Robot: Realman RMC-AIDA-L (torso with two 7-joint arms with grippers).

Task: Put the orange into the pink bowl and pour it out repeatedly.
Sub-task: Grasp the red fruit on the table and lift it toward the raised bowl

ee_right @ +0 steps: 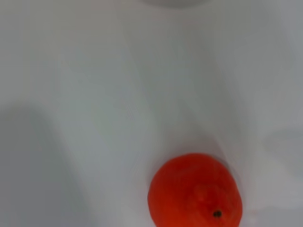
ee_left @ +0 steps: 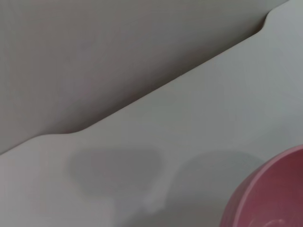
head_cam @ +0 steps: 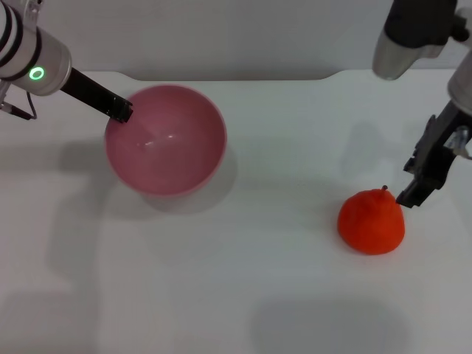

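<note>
The pink bowl [head_cam: 166, 140] is held up empty above the white table at the left; its rim also shows in the left wrist view [ee_left: 272, 196]. My left gripper [head_cam: 122, 111] is at the bowl's far left rim, its jaws closed over the wall. The orange [head_cam: 371, 222] lies on the table at the right, stem nub up, apart from the bowl; it also shows in the right wrist view [ee_right: 195, 193]. My right gripper [head_cam: 410, 195] hangs just right of the orange's top, close beside it.
The white table [head_cam: 243, 287] runs to a back edge with a raised step [head_cam: 236, 76] against a pale wall. Open table surface lies between the bowl and the orange and along the front.
</note>
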